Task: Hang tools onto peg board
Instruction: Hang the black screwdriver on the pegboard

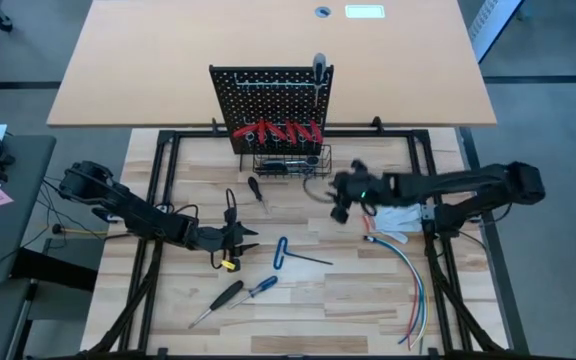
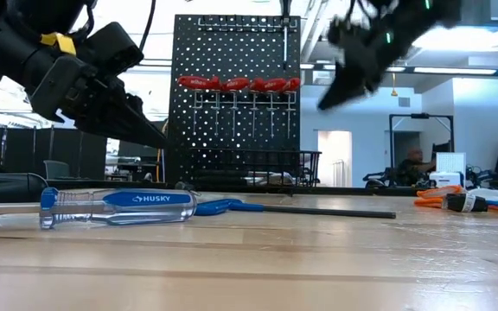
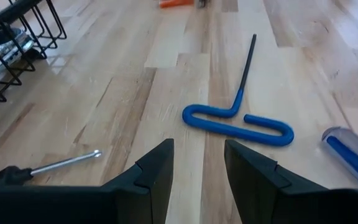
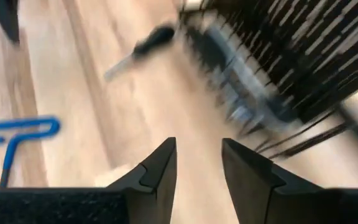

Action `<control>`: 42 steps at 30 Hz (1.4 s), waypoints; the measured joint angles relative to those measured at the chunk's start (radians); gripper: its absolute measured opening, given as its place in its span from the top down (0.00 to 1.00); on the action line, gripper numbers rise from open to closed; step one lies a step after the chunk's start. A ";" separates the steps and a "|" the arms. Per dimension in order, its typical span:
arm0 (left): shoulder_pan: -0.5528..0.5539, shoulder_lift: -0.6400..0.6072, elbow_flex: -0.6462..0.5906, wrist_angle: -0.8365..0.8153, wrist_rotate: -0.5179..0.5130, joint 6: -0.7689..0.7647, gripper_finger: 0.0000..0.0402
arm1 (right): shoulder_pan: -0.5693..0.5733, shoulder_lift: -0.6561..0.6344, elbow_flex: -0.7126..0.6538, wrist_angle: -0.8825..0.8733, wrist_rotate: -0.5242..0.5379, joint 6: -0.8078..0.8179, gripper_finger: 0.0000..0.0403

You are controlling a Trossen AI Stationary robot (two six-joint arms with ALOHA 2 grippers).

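Left of centre, left gripper (image 1: 250,238) parted, empty, aimed toward blue hex key (image 1: 280,253), probably for pickup; right gripper (image 1: 339,200) parted, seemingly empty, near peg board (image 1: 272,92).

The peg board (image 1: 273,95) is showing black with a dotted hole pattern, red handles (image 1: 278,130) are hanging on it, a blue hex key (image 3: 238,121) is lying on pale striped wood (image 3: 135,93), and the blurred basket (image 4: 272,81) is looking black, perhaps.

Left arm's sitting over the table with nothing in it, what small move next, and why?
Probably ease the left gripper forward and down onto the blue hex key. Its fingers are open and empty, and the key lies flat just ahead, clear of the other tools.
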 joint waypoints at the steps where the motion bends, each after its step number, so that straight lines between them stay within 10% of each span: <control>1: 0.000 0.000 0.000 0.004 0.000 0.002 0.66 | 0.015 0.022 -0.037 0.046 0.000 0.028 0.67; 10: 0.000 0.000 0.000 0.037 -0.004 0.053 0.66 | -0.046 0.347 -0.114 0.492 0.036 0.053 0.74; 20: 0.000 0.000 0.000 -0.019 -0.019 0.036 0.66 | -0.180 0.555 0.024 0.527 0.035 0.010 0.76; 42: 0.000 0.000 0.000 -0.132 -0.086 0.030 0.66 | -0.048 0.434 0.063 0.462 0.034 -0.002 0.76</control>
